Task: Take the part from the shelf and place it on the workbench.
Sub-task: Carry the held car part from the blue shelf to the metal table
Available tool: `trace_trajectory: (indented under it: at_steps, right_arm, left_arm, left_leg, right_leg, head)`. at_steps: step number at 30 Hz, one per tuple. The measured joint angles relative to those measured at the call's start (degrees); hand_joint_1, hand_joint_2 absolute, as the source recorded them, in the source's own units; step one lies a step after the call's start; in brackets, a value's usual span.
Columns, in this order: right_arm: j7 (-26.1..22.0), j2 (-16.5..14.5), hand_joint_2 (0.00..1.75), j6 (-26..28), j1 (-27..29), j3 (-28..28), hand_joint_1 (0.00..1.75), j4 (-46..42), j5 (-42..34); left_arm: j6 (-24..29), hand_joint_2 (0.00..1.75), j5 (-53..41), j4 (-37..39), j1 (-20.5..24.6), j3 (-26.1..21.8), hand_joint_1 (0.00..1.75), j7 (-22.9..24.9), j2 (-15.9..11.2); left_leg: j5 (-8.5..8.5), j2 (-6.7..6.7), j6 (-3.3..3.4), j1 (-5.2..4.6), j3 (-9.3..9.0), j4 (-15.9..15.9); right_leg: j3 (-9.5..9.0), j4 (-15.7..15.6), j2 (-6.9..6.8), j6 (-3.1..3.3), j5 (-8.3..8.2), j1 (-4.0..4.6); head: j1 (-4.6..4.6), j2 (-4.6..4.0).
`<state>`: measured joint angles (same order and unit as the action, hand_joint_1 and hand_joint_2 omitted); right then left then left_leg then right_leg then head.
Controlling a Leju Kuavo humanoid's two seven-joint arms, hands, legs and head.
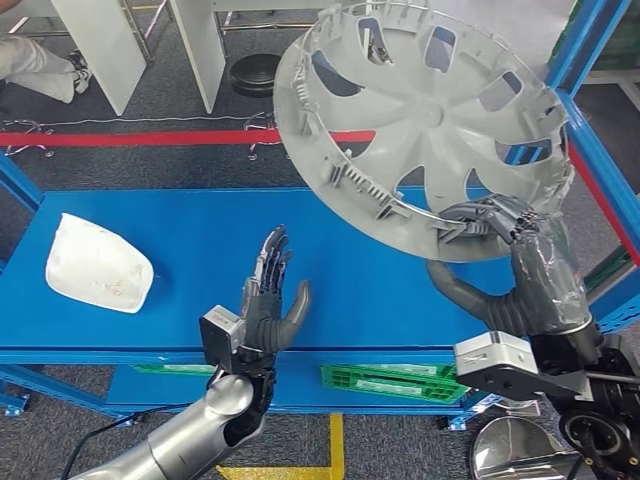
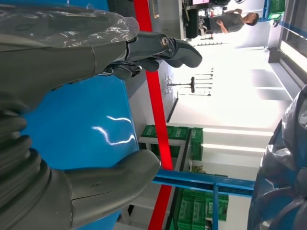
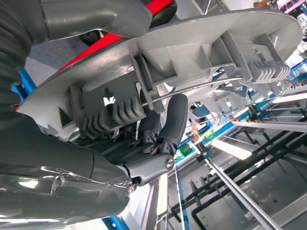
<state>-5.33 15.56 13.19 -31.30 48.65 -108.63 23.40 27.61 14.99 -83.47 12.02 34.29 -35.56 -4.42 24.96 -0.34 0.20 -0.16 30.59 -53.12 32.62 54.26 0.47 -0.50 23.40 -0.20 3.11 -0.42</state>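
Observation:
A large grey wheel cover (image 1: 423, 120) hangs tilted in the air above the right part of the blue shelf (image 1: 196, 250), its ribbed inner side facing me. My right hand (image 1: 521, 265) grips its near rim, fingers hooked over the edge and thumb under it. The right wrist view shows the cover's clips and wire ring (image 3: 188, 62) with dark fingers (image 3: 170, 124) curled against them. My left hand (image 1: 270, 300) hovers over the shelf's front middle, fingers spread and holding nothing. In the left wrist view the thumb (image 2: 108, 182) and fingers (image 2: 159, 48) stand apart over blue shelf surface (image 2: 79, 124).
A white mirror-shaped cover (image 1: 96, 265) lies at the shelf's left. Blue uprights (image 1: 596, 150) frame the shelf on the right. A green crate (image 1: 389, 380) sits on the lower level. A red barrier band, a black stool (image 1: 253, 72) and white table legs lie beyond.

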Motion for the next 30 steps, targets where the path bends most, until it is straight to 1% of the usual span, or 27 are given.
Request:
trace_trajectory:
  at_steps: [6, 11, 14, 16, 17, 18, 19, 20, 21, 22, 23, 24, 25, 26, 27, 28, 29, 30]
  right_arm:
    - [0.02, -0.01, 1.75, -0.07, 0.36, 0.03, 1.75, -0.45, 0.53]
    - [0.33, 0.00, 1.75, -0.08, 0.69, 0.04, 1.75, -0.64, 1.37]
    - [0.30, -0.01, 1.75, -0.16, 0.93, 0.04, 1.75, -0.83, 1.15]
    - [0.21, -0.02, 1.75, -0.20, 1.01, 0.01, 1.75, -1.01, 0.92]
    - [0.16, -0.02, 1.75, -0.21, 1.04, -0.03, 1.75, -1.13, 0.85]
    - [0.13, -0.02, 1.75, -0.22, 1.06, -0.05, 1.75, -1.23, 0.79]
    - [0.10, -0.02, 1.75, -0.22, 1.14, -0.07, 1.75, -1.28, 0.74]
    - [0.07, -0.02, 1.75, -0.21, 1.20, -0.07, 1.75, -1.29, 0.69]
    - [0.05, -0.02, 1.75, -0.19, 1.31, -0.07, 1.75, -1.29, 0.64]
    - [0.04, -0.02, 1.75, -0.15, 1.45, -0.07, 1.75, -1.30, 0.59]
    - [0.08, -0.02, 1.75, -0.09, 1.57, -0.07, 1.75, -1.31, 0.55]
    - [0.15, -0.01, 1.75, -0.01, 1.68, -0.10, 1.75, -1.34, 0.52]
    - [0.24, 0.01, 1.75, 0.12, 1.82, -0.17, 1.75, -1.38, 0.50]
    - [0.33, 0.05, 1.75, 0.26, 2.02, -0.26, 1.75, -1.42, 0.51]
    - [0.39, 0.09, 1.75, 0.42, 2.25, -0.36, 1.75, -1.56, 0.55]
    - [0.42, 0.14, 1.75, 0.56, 2.49, -0.44, 1.75, -1.68, 0.58]
    - [0.44, 0.19, 1.75, 0.66, 2.71, -0.48, 1.75, -1.80, 0.61]
    - [0.44, 0.24, 1.75, 0.73, 2.87, -0.52, 1.75, -1.93, 0.64]
  left_arm:
    - [0.36, 1.75, -0.21, -0.35, -0.48, 0.00, 0.00, 0.16, -0.02]
    - [0.77, 1.75, -0.57, -0.61, -0.83, 0.00, 0.00, 0.19, -0.05]
    - [1.03, 1.75, -0.72, -1.04, -0.96, 0.00, 0.00, 0.25, -0.07]
    - [1.18, 1.75, -0.77, -1.39, -1.01, 0.00, 0.00, 0.30, -0.08]
    - [1.20, 1.75, -0.80, -1.56, -1.01, 0.00, 0.00, 0.30, -0.08]
    - [1.21, 1.75, -0.84, -1.70, -1.02, 0.00, 0.00, 0.32, -0.07]
    - [1.21, 1.75, -0.88, -1.78, -1.05, 0.00, 0.00, 0.33, -0.05]
    - [1.22, 1.75, -0.93, -1.81, -1.10, 0.00, 0.00, 0.34, -0.04]
    - [1.21, 1.75, -0.97, -1.81, -1.19, 0.00, 0.00, 0.35, -0.03]
    - [1.21, 1.75, -1.02, -1.81, -1.28, 0.00, 0.00, 0.36, -0.02]
    - [1.19, 1.75, -1.07, -1.81, -1.34, 0.00, 0.00, 0.38, -0.01]
    - [1.14, 1.75, -1.12, -1.81, -1.35, 0.00, 0.00, 0.43, 0.01]
    - [1.04, 1.75, -1.16, -1.80, -1.29, 0.00, 0.00, 0.50, 0.06]
    - [0.93, 1.75, -1.20, -1.79, -1.17, 0.00, 0.00, 0.59, 0.13]
    - [0.81, 1.75, -1.22, -1.75, -0.99, 0.00, 0.00, 0.68, 0.23]
    - [0.73, 1.75, -1.26, -1.73, -0.79, 0.00, 0.00, 0.73, 0.35]
    - [0.69, 1.75, -1.31, -1.69, -0.64, 0.00, 0.00, 0.76, 0.45]
    - [0.67, 1.75, -1.34, -1.66, -0.57, 0.00, 0.00, 0.78, 0.51]
  left_leg:
    - [0.06, -0.01, 0.05, -0.10, 0.04, -0.09]
    - [0.20, -0.01, 0.24, -0.30, 0.15, -0.33]
    - [0.28, -0.02, 0.49, -0.43, 0.28, -0.47]
    - [0.03, -0.12, 0.86, -0.11, 0.03, 0.03]
    - [-0.14, -0.20, 1.05, 0.13, -0.25, 0.43]
    - [-0.31, -0.30, 1.21, 0.39, -0.58, 0.81]
    - [-0.38, -0.46, 1.26, 0.50, -0.82, 1.03]
    - [-0.38, -0.70, 1.30, 0.51, -0.89, 1.07]
    - [-0.35, -1.02, 1.29, 0.54, -0.91, 1.05]
    - [-0.29, -1.44, 1.20, 0.59, -0.97, 1.02]
    - [-0.17, -1.95, 1.04, 0.69, -1.09, 0.97]
    - [0.01, -2.54, 0.76, 0.86, -1.28, 0.86]
    - [0.30, -3.16, 0.40, 1.08, -1.49, 0.62]
    - [0.60, -3.77, -0.03, 1.26, -1.52, 0.35]
    - [0.86, -4.37, -0.45, 1.38, -1.28, -0.13]
    - [0.96, -4.94, -0.87, 1.51, -0.86, -0.51]
    - [0.92, -5.49, -1.25, 1.59, -0.36, -0.71]
    - [0.88, -6.04, -1.60, 1.71, 0.01, -0.92]
  right_leg:
    - [0.00, -0.03, 0.00, -0.02, 0.00, -0.12]
    - [-0.01, -0.03, -0.02, -0.11, -0.01, -0.20]
    - [-0.03, -0.08, -0.06, -0.37, -0.06, -0.31]
    - [0.09, -0.07, -0.19, -0.71, 0.10, -0.32]
    - [0.43, 0.66, -0.24, -0.88, 0.70, -0.28]
    - [1.27, 2.55, -0.26, -1.07, 1.90, -0.27]
    - [2.78, 5.85, -0.26, -1.21, 3.61, -0.35]
    - [4.68, 10.24, -0.25, -1.38, 5.55, -0.42]
    - [6.68, 14.48, -0.26, -1.55, 7.03, -0.59]
    - [8.06, 17.26, -0.26, -1.72, 7.58, -0.78]
    - [8.30, 17.60, -0.25, -1.88, 6.93, -0.97]
    - [7.26, 15.34, -0.16, -2.05, 5.15, -1.19]
    - [5.35, 11.16, 0.31, -2.28, 2.84, -1.47]
    - [3.29, 7.13, 1.46, -2.55, 1.36, -1.69]
    - [1.55, 3.81, 2.58, -2.64, 0.61, -1.91]
    - [0.62, 2.10, 3.50, -2.58, 0.62, -1.98]
    - [0.32, 1.91, 3.93, -2.32, 1.23, -1.87]
    - [0.27, 1.85, 3.53, -1.87, 1.39, -1.78]
  head:
    - [0.01, 0.00]
    - [0.01, 0.00]
    - [0.01, 0.00]
    - [0.03, 0.00]
    - [-0.04, 0.00]
    - [-0.21, 0.00]
    - [-0.41, 0.00]
    - [-0.59, 0.00]
    - [-0.70, 0.00]
    - [-0.70, 0.00]
    - [-0.70, 0.00]
    - [-0.69, 0.00]
    - [-0.70, 0.00]
    - [-0.78, 0.00]
    - [-0.88, 0.00]
    - [-0.92, 0.00]
    - [-0.95, 0.00]
    - [-0.91, 0.00]
